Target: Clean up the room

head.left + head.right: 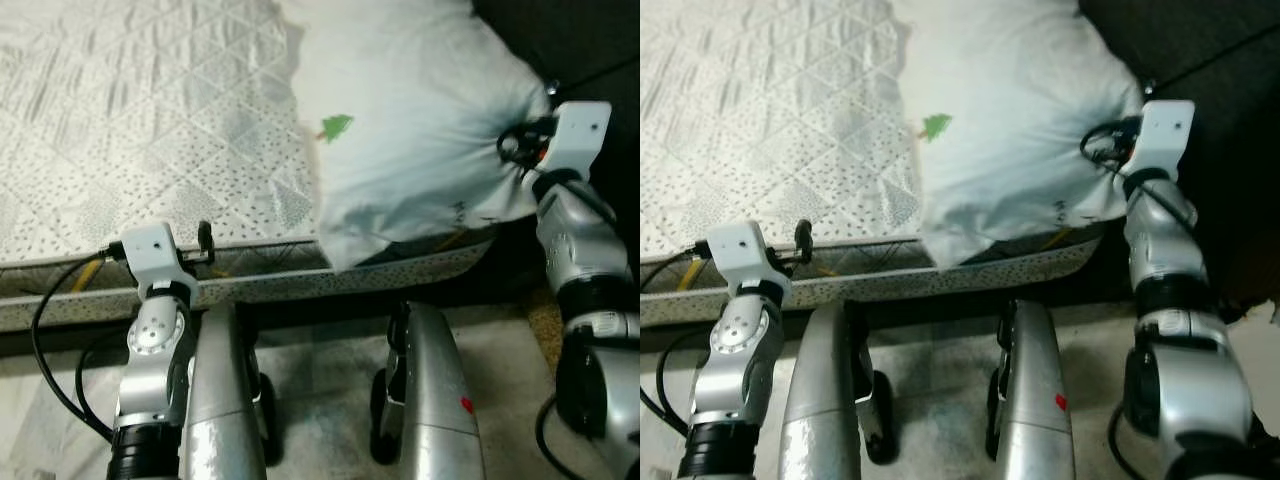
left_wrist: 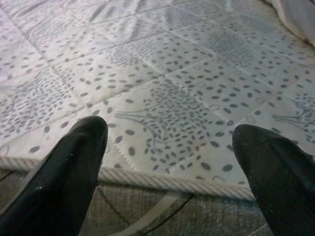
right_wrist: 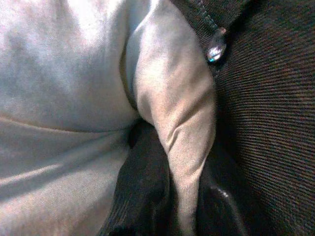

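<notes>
A big white pillow [image 1: 415, 130] with a small green tree print [image 1: 336, 127] lies on the right part of the mattress [image 1: 130, 120], overhanging its front edge. My right gripper [image 1: 527, 152] is at the pillow's right corner; in the right wrist view its black fingers [image 3: 142, 191] are shut on a fold of the pillow fabric [image 3: 172, 113]. My left gripper [image 1: 205, 243] hovers at the mattress's front edge, left of the pillow. The left wrist view shows its fingers [image 2: 74, 167] spread open above the piped edge, holding nothing.
The quilted mattress has a grey leaf pattern and a corded border [image 2: 162, 182]. A dark ribbed headboard or cushion [image 3: 275, 123] with a shiny button [image 3: 216, 48] stands right behind the pillow corner. My two silver legs [image 1: 330, 400] stand on the pale floor before the bed.
</notes>
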Controlling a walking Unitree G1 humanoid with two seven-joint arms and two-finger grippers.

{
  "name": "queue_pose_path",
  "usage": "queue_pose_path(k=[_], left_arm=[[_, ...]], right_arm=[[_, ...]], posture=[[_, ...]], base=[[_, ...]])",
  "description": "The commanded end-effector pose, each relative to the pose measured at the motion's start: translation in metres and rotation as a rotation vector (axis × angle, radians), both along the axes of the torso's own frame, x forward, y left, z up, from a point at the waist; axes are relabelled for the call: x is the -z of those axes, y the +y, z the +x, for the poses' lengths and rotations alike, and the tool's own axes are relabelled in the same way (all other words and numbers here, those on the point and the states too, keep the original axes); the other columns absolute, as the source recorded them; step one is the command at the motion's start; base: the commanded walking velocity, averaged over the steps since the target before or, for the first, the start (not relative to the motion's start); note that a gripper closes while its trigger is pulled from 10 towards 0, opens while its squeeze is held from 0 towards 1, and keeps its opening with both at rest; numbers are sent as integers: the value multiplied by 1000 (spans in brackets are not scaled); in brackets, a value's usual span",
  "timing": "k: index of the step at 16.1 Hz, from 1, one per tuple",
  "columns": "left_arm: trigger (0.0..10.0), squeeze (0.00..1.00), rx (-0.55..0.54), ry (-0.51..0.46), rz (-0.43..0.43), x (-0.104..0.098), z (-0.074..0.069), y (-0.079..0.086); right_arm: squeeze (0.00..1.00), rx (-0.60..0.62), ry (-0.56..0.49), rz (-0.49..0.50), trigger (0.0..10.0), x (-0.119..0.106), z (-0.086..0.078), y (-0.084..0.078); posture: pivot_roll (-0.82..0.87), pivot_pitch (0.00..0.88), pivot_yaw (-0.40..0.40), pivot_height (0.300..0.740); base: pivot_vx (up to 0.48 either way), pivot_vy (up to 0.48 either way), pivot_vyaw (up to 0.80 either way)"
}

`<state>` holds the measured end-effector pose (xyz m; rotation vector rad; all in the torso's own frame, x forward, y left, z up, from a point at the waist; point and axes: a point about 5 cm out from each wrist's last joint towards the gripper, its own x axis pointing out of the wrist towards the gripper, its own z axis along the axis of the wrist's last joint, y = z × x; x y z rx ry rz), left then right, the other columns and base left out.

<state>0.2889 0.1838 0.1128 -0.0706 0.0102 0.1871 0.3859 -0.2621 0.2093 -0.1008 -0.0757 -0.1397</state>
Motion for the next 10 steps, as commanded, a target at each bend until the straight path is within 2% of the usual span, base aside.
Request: queue_pose_path(k=[1,3,4,5,6,8,10], left_arm=[[10000,0,-5,14,9,4,-1,0],[10000,0,0,10,9,2,1,-2],[10000,0,-4,4,9,1,3,0],[10000,0,-9,1,9,1,4,1],[10000,0,-10,1,9,1,4,2],[10000,0,-10,3,7,3,2,0],[10000,0,-3,8,6,4,1,-1]], right_arm=[[0,111,-129,-51,0,-46,-3,-33],[0,173,-125,-31,0,-54,-6,-50],[0,210,-105,-16,0,-52,-10,-62],[0,221,-87,-2,0,-43,-14,-67],[0,222,-81,-1,0,-40,-15,-68],[0,201,-60,-36,0,-13,-22,-67],[0,186,-57,-29,0,7,-30,-63]], posture=[[73,169,20,498],[72,163,19,498],[71,163,18,498],[69,162,16,498],[69,162,16,498],[66,163,21,498],[57,164,26,498]], base=[[0,0,0],[0,0,0],[0,0,0],[0,0,0],[0,0,0],[0,0,0],[0,0,0]])
